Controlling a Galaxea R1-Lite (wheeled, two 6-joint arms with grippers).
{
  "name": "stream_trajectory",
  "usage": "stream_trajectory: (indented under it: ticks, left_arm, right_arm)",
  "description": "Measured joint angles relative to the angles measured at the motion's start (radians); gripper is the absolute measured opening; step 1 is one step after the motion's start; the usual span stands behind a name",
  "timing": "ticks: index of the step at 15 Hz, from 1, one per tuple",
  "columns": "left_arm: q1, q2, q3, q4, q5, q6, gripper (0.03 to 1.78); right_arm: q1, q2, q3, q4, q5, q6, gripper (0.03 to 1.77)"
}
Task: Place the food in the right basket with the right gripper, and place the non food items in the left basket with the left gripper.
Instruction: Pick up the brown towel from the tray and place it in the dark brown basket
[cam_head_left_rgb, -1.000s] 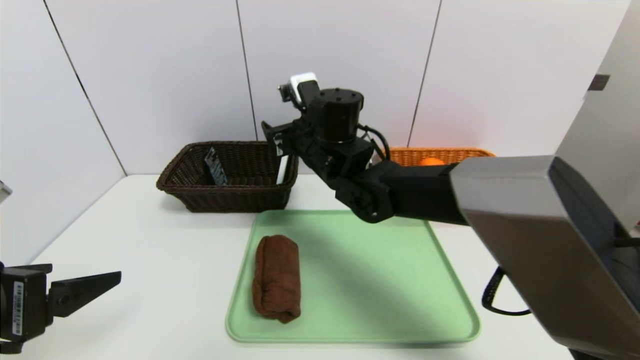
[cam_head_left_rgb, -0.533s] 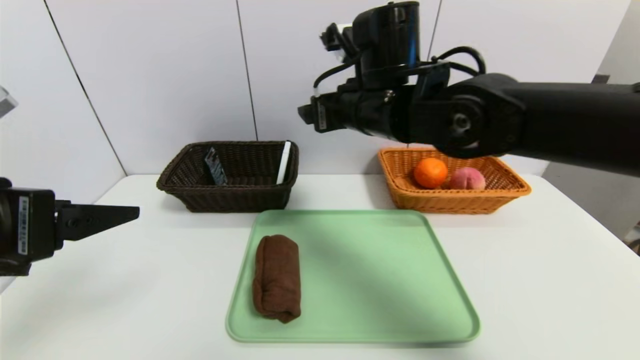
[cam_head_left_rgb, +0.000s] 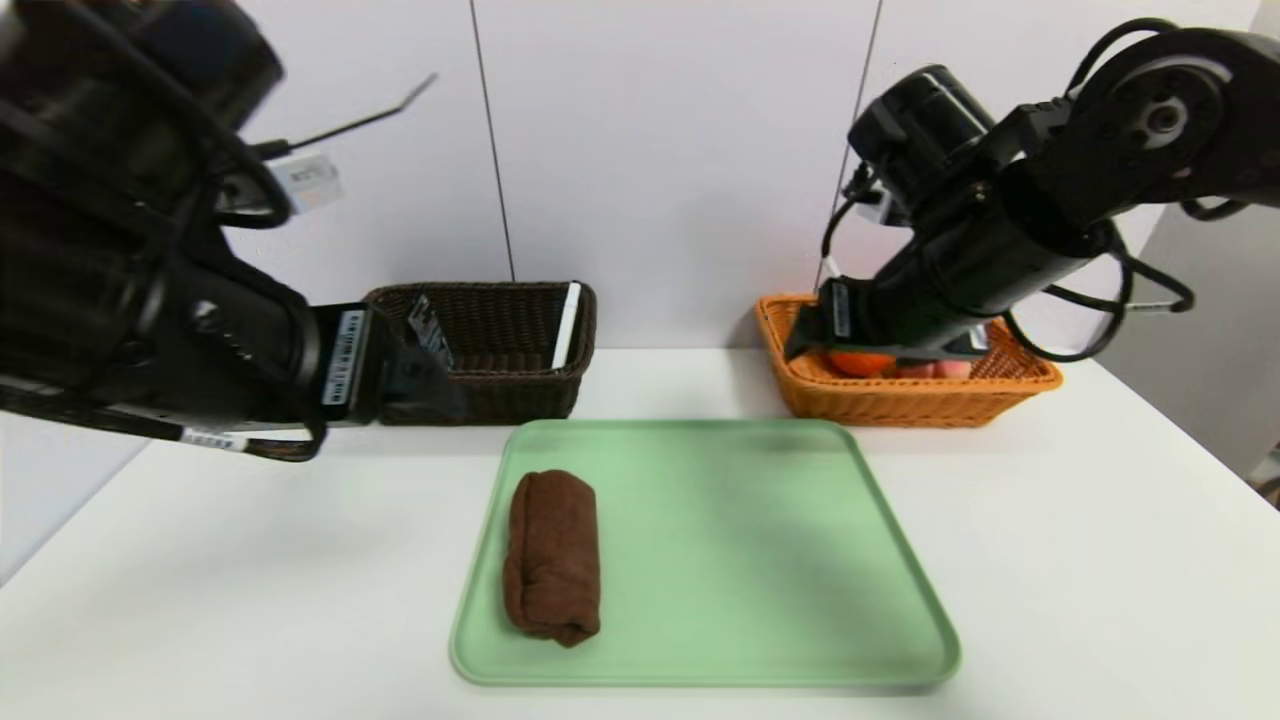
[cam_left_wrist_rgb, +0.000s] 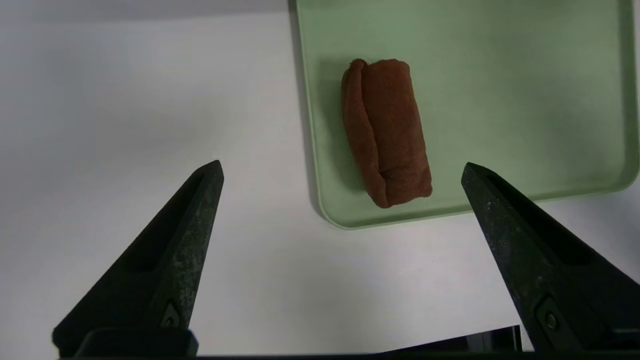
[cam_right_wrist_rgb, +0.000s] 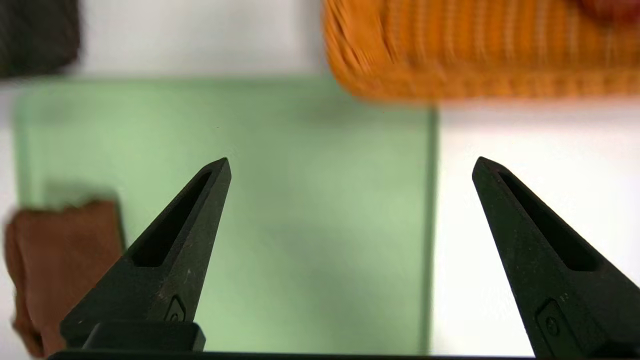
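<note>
A rolled brown towel (cam_head_left_rgb: 553, 557) lies on the left part of the green tray (cam_head_left_rgb: 760, 560). My left gripper (cam_left_wrist_rgb: 342, 167) hangs open and empty above the table by the tray's near left corner, with the towel (cam_left_wrist_rgb: 385, 132) just ahead of its fingertips. My right gripper (cam_right_wrist_rgb: 351, 162) is open and empty, over the tray's far right edge in front of the orange basket (cam_head_left_rgb: 900, 400). That basket holds an orange (cam_head_left_rgb: 858, 364) and a peach (cam_head_left_rgb: 930, 370), both mostly hidden behind the gripper. The dark basket (cam_head_left_rgb: 500, 390) holds a black item (cam_head_left_rgb: 430, 325) and a white item (cam_head_left_rgb: 567, 325).
The left arm (cam_head_left_rgb: 150, 300) is raised and covers the left end of the dark basket in the head view. The right arm (cam_head_left_rgb: 1000, 240) reaches in from the upper right. White table (cam_head_left_rgb: 1100, 560) lies on both sides of the tray, with a white wall behind the baskets.
The right arm swung from the table's middle to the right, down to the orange basket, its jaws widening. The left arm rose and moved in towards the tray.
</note>
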Motion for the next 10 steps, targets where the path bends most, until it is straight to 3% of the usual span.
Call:
stream_trajectory:
  ticks: [2, 5, 7, 10]
  left_arm:
    - [-0.027, 0.104, -0.059, 0.036, 0.000, -0.025, 1.69]
    - [-0.043, 0.247, -0.115, 0.057, -0.030, -0.094, 1.69]
    - [-0.047, 0.328, -0.143, 0.059, -0.092, -0.162, 1.69]
    - [-0.042, 0.427, -0.158, 0.055, -0.121, -0.183, 1.69]
  right_arm:
    - [-0.031, -0.031, 0.002, 0.176, 0.036, 0.046, 1.68]
    - [-0.061, -0.056, 0.006, 0.338, 0.053, 0.127, 1.69]
    - [-0.080, -0.068, 0.007, 0.363, 0.100, 0.133, 1.69]
    - [-0.090, -0.083, 0.007, 0.365, 0.110, 0.131, 1.69]
